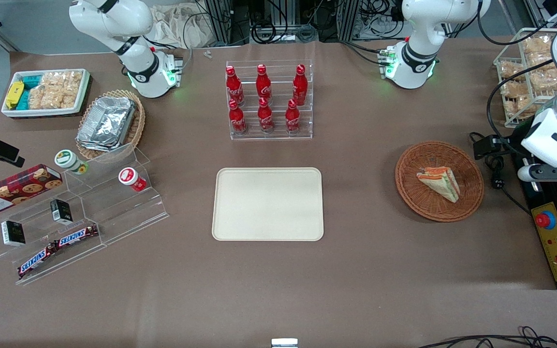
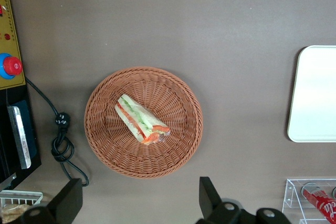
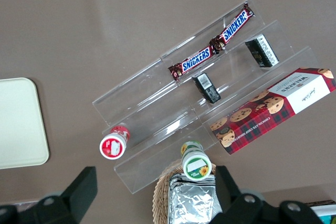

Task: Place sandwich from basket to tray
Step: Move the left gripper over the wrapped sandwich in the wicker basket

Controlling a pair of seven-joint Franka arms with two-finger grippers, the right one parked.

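The gripper hangs high above the brown table, fingers spread wide and gripping nothing. Below sits the basket with the sandwich lying inside it. The tray lies well apart, and a red bottle stands near the tray.

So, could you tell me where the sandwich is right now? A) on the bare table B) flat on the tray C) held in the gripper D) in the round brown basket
D: the sandwich lies in the basket, the tray holds nothing, and the open gripper hovers above the basket.
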